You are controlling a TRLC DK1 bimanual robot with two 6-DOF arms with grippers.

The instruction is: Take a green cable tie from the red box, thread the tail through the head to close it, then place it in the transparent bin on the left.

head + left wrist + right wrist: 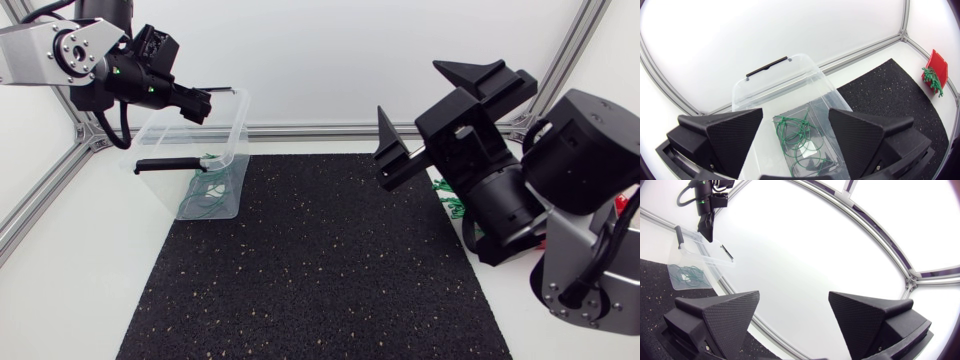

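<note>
Only the left wrist view shows the red plastic box point(938, 64) plainly. It sits well ahead of the left pincer point(796, 112) and off to its right side, at the far edge of the black speckled rubber mat point(890, 95), with a bundle of loose green cable ties point(932, 81) at its mouth. In the head view the right arm hides nearly all of it: a red sliver point(628, 205) at the arm's far side seems to be the box, and a few of the ties point(450, 200) peek out under the arm.

The clear plastic bin point(232, 130) with a black handle point(170, 163) stands on the far left corner of the mat, directly under the left pincer point(200, 103). On its floor, between and below the spread fingers, lies a tangle of looped green cable ties point(800, 142). The right wrist view shows the same bin point(702, 255) far ahead of the right pincer point(794, 293), with the left pincer point(706, 224) hanging just above it.

The left arm enters from the far left corner, its pincer pointing down into the bin, wide open and holding nothing. The right pincer point(410, 90) is lifted above the mat's right side and tilted up away from the bench, also wide open and empty.
</note>
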